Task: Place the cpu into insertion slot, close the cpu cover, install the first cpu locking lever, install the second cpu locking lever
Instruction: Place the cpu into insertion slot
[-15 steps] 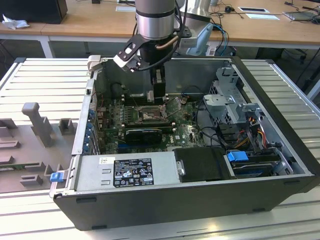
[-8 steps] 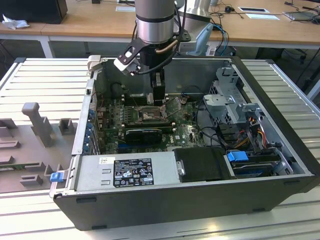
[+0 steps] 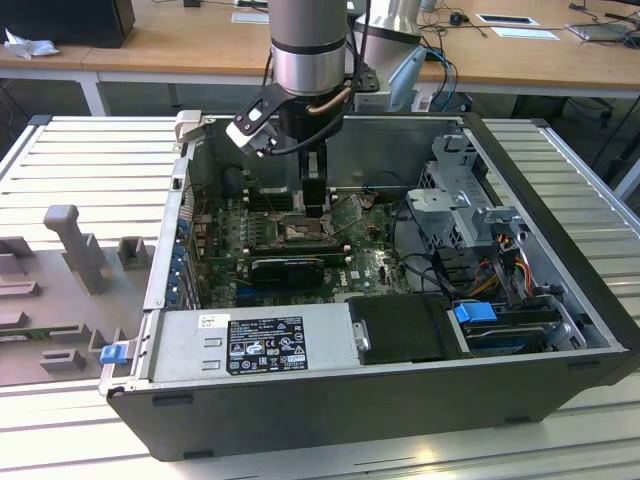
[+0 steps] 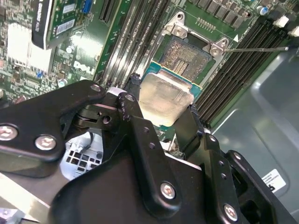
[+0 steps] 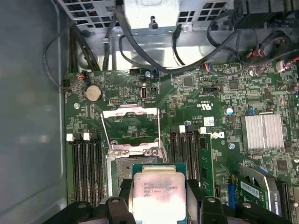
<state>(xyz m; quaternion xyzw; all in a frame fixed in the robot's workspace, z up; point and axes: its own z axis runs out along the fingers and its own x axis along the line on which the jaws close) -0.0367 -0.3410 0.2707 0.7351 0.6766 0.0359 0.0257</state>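
The claw [image 4: 162, 105] clamps the cpu [image 5: 159, 196] by two opposite edges between its black fingers [image 4: 135, 107], chip flat, silver face up; just past it lies the insertion slot [image 4: 183, 57], dark centre bare; beyond, the cpu cover [image 5: 126, 112] lies swung open over the green motherboard [image 5: 205, 93].

The cpu [image 5: 158, 196] is clamped between the fingers of the gripper [image 3: 316, 208], hanging over one edge of the insertion slot [image 4: 184, 58], not seated in it. The cpu cover [image 5: 131, 122] lies swung open beyond the slot's opposite edge. Along both sides of the slot run memory slots [image 5: 85, 168]. In the exterior view, the power supply [image 3: 270, 342] lies before the slot, the drive cage [image 3: 462, 205] to the exterior view's right of it.
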